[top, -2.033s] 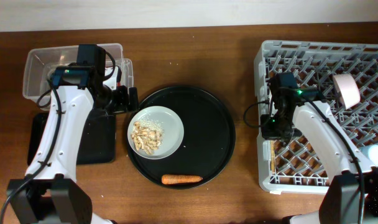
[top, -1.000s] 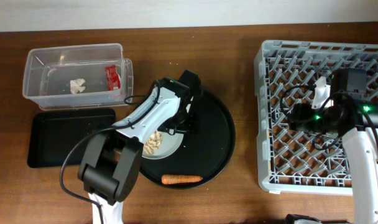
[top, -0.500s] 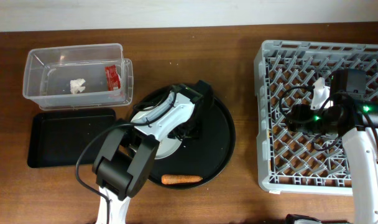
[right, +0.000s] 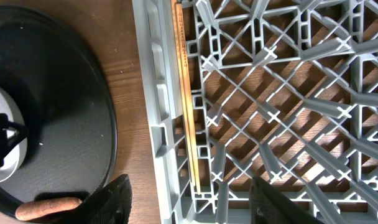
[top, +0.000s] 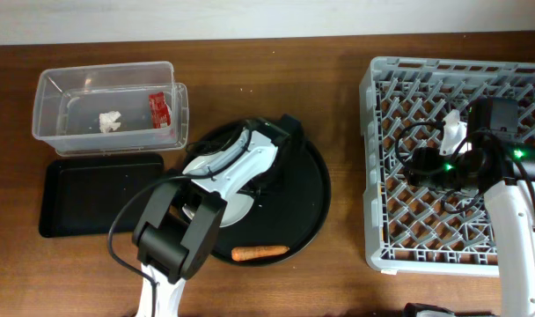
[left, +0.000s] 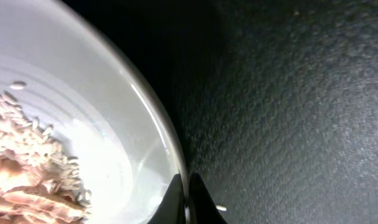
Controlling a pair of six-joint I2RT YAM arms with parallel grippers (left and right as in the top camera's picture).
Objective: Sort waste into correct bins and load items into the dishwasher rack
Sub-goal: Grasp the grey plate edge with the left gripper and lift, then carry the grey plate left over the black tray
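Note:
The pale grey plate [left: 114, 155] lies on the round black tray [top: 307, 194] and holds beige food scraps [left: 18, 190] and rice grains [left: 36, 134]. My left gripper [left: 186, 200] is shut on the plate's right rim, one finger inside and one outside. From overhead the left arm covers most of the plate [top: 239, 207], with the left gripper [top: 269, 180] at its right side. A carrot [top: 260, 253] lies at the tray's front. My right gripper [right: 192, 205] hangs open and holds nothing over the dishwasher rack [top: 370, 176], near the chopsticks [right: 183, 93] along its left wall.
The clear tub [top: 47, 88] at the back left holds a white tissue [top: 109, 120] and a red wrapper [top: 159, 107]. The shallow black tray [top: 96, 194] sits in front of it. The right wrist view also shows the carrot [right: 49, 207] and the round tray [right: 71, 112].
My left gripper has moved to the plate's right edge and closed on its rim. The right arm has risen over the rack and its gripper has opened.

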